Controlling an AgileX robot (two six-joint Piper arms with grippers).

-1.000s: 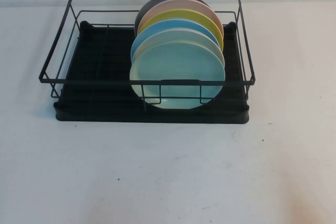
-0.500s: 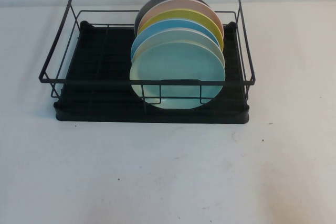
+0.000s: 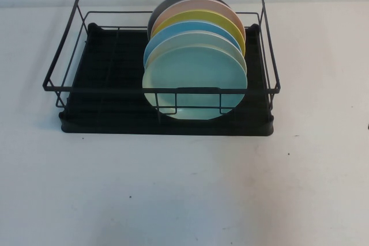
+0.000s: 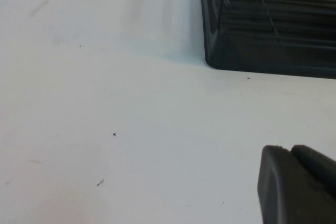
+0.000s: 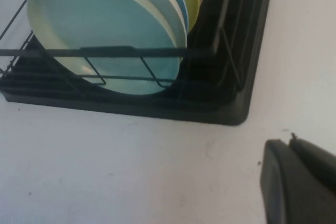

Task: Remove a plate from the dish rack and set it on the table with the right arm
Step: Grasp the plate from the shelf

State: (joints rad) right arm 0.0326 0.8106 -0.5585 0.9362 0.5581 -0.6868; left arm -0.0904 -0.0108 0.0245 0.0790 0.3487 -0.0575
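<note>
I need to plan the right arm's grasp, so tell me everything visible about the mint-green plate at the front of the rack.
The plate is round, matte pale mint with a raised cream-edged rim. It stands on edge, frontmost in a row of coloured plates, face toward the robot, behind the dish rack's front wires, its bottom on the black tray. Neither the right gripper nor the left gripper touches it; both are over bare table.

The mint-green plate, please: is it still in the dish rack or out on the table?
In the dish rack: the plate stands on edge behind its front wire, frontmost.
</note>
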